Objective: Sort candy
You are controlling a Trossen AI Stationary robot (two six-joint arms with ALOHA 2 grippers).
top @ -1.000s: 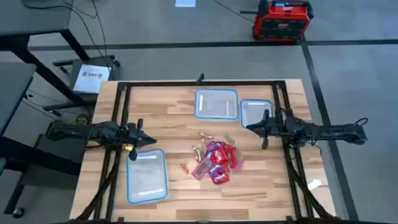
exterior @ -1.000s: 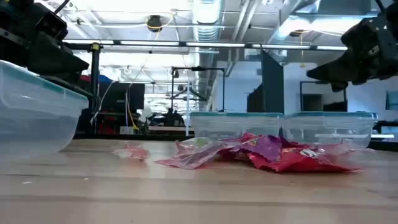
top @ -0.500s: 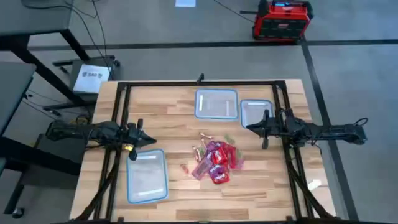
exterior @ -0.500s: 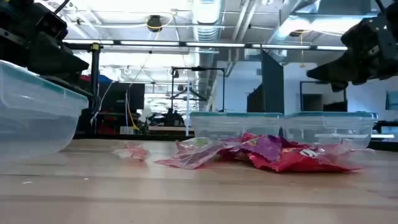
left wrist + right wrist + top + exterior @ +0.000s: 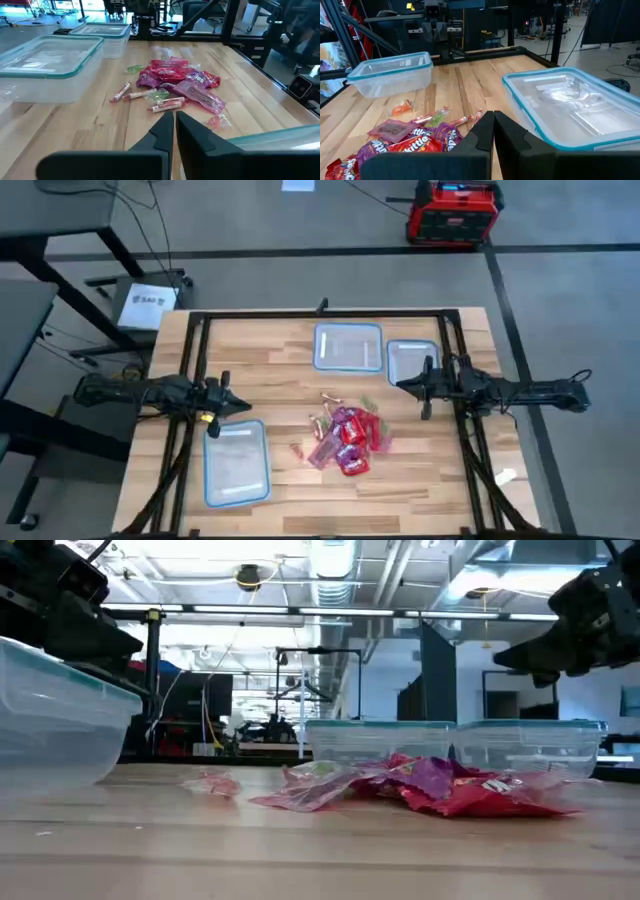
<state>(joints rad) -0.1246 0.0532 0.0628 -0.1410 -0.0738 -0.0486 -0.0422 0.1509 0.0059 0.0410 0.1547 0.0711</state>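
Note:
The candy lies in a heap at the table's middle: shiny red and purple packets, a pink one, small tan rolls and green pieces, all flat on the wood. My left gripper hovers shut at the left, above the table, next to a clear container. My right gripper hovers shut at the right, by the far containers. Neither touches anything.
Two clear bluish-rimmed containers stand at the far side, one in the middle, one to its right under my right arm. A black frame runs round the table. Bare wood lies near the front edge.

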